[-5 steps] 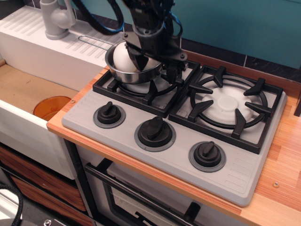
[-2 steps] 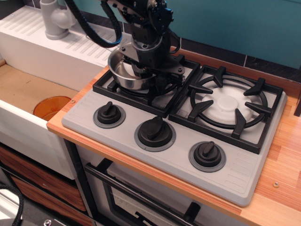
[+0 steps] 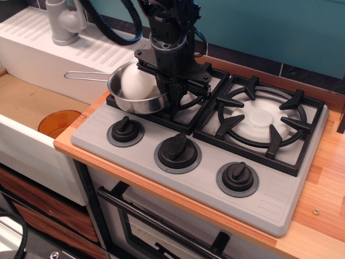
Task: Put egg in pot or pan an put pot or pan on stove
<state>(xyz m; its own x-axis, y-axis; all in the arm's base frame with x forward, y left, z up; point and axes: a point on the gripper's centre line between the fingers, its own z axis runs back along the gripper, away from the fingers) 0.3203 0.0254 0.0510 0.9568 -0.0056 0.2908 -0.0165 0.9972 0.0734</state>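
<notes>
The shiny steel pan sits tilted over the front left corner of the stove's left black grate. Its thin wire handle points left over the sink edge. The white egg lies inside the pan. My gripper comes down from above at the pan's right rim and looks shut on it; the fingertips are partly hidden behind the rim. The grey stove has three black knobs along its front. Its right burner is bare.
The white sink unit with its tap stands at the left. An orange disc lies in the basin below. The wooden counter runs on the right. An oven door handle is below the stove.
The pan has moved forward and left along the left burner with my gripper. Its handle has swung from the back round to the left. The egg stays inside.
</notes>
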